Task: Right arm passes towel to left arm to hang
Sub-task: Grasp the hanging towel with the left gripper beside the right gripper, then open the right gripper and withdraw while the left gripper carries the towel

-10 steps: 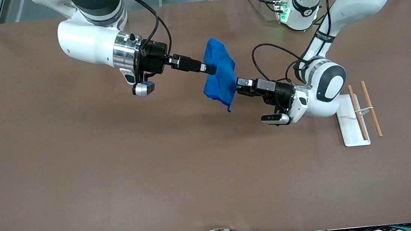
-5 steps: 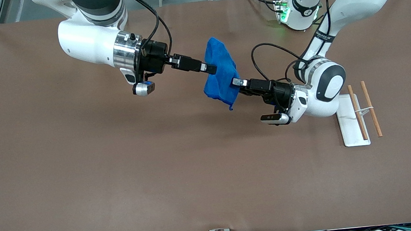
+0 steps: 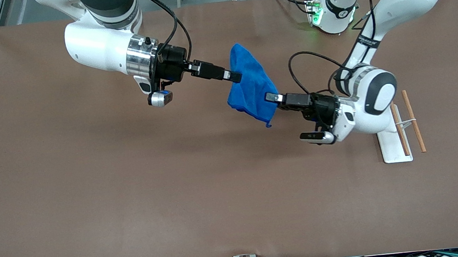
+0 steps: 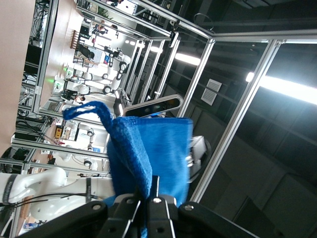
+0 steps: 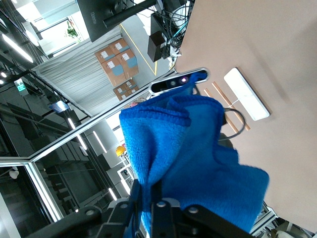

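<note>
Blue cloth, the towel (image 3: 251,85), is held in the air above the middle of the brown table (image 3: 93,200) between both grippers. The left gripper (image 3: 269,97) is clenched on its lower edge; the right gripper (image 3: 237,76) is still seen pinching its other side. A white rack (image 3: 390,146) with two wooden rods (image 3: 414,123) lies toward the left arm's end, partly covered by the left arm (image 3: 371,98).

Even, diffuse overhead light fills the front view, which is sharp throughout; the brown table (image 3: 93,200) shows only soft, faint shadows under the arms and the towel (image 3: 250,86). A green glow spills beside one base. The left wrist view is dim, with glaring ceiling strip lights (image 4: 290,89) and background detail too small to read. The right wrist view is brighter.
</note>
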Controlling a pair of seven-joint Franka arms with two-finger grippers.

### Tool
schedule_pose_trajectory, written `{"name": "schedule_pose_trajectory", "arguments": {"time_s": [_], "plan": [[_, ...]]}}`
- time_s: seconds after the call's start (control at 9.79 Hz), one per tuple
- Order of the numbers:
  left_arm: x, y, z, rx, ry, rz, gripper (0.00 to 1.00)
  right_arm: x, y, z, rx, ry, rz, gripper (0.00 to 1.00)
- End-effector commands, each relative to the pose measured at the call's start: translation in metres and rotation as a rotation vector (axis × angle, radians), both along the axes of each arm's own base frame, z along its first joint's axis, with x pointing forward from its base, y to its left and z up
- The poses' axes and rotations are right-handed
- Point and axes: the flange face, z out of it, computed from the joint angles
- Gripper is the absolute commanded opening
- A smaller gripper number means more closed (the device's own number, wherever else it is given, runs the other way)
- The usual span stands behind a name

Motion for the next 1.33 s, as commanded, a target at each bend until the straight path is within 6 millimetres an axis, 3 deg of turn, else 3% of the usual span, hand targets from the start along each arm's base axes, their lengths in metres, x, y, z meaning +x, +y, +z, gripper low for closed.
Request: {"name": "schedule_pose_trajectory", "arguments": {"time_s": [0.0,0.2,0.41,0.61,0.72,0.92,1.02,1.23], "plan": [[0.014,0.023,0.022,0.191,0.005,-0.051,0.00,0.002,-0.010,-0.021,-0.062,-0.019,0.006,1.00],[0.022,0.053,0.048,0.377,0.076,-0.084,0.00,0.014,-0.037,-0.046,-0.224,-0.087,0.086,1.00],[0.030,0.087,0.068,0.689,0.128,-0.116,0.00,0.041,-0.091,-0.072,-0.422,-0.126,0.191,1.00],[0.026,0.116,0.061,1.013,0.151,-0.144,0.00,0.064,-0.159,-0.086,-0.674,-0.156,0.275,1.00],[0.027,0.147,0.049,1.094,0.196,-0.124,0.00,0.072,-0.195,-0.091,-0.794,-0.132,0.292,1.00],[0.023,0.197,0.023,1.256,0.285,-0.108,0.00,0.074,-0.263,-0.083,-1.053,-0.113,0.355,1.00],[0.023,0.226,0.016,1.317,0.317,-0.087,0.00,0.071,-0.308,-0.068,-1.170,-0.091,0.349,1.00],[0.019,0.281,0.002,1.459,0.317,-0.083,0.00,0.066,-0.374,-0.021,-1.291,-0.071,0.312,1.00]]}}
